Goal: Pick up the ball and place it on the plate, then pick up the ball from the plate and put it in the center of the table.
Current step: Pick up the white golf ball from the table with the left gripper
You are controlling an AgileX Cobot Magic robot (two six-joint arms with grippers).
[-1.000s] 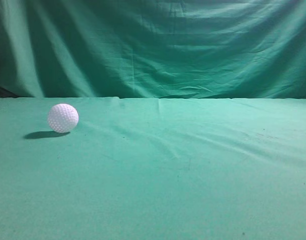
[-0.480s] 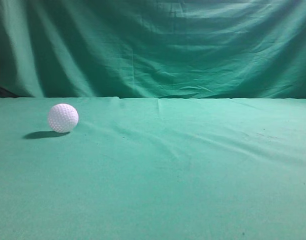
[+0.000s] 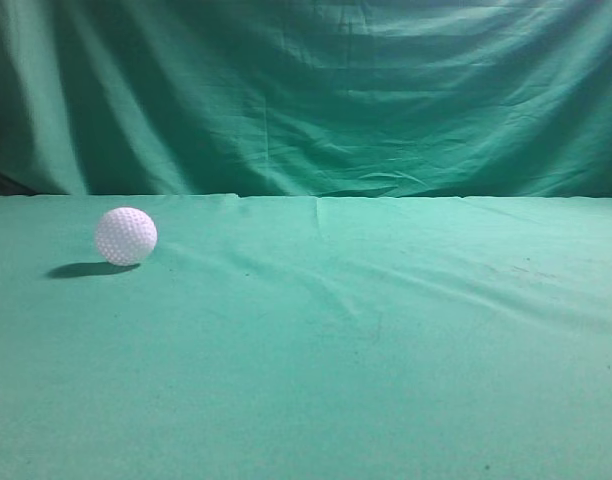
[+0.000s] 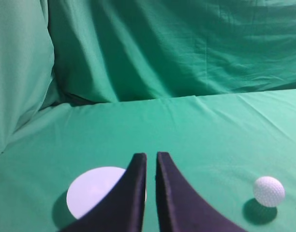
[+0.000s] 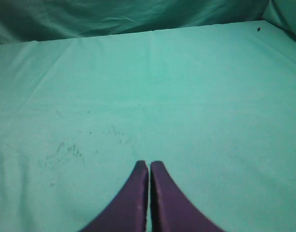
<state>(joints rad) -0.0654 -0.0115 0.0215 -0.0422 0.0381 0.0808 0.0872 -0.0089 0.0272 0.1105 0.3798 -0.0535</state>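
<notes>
The white dimpled ball rests on the green table at the left of the exterior view. In the left wrist view the ball lies to the right of my left gripper. That gripper is empty, its fingers nearly together with only a narrow slit between them. A white round plate lies on the cloth to the left, partly hidden behind the left finger. My right gripper is shut and empty over bare cloth. Neither gripper nor the plate shows in the exterior view.
A draped green curtain hangs behind the table's far edge. In the left wrist view the curtain also folds round the left side. Small dark specks mark the cloth in front of the right gripper.
</notes>
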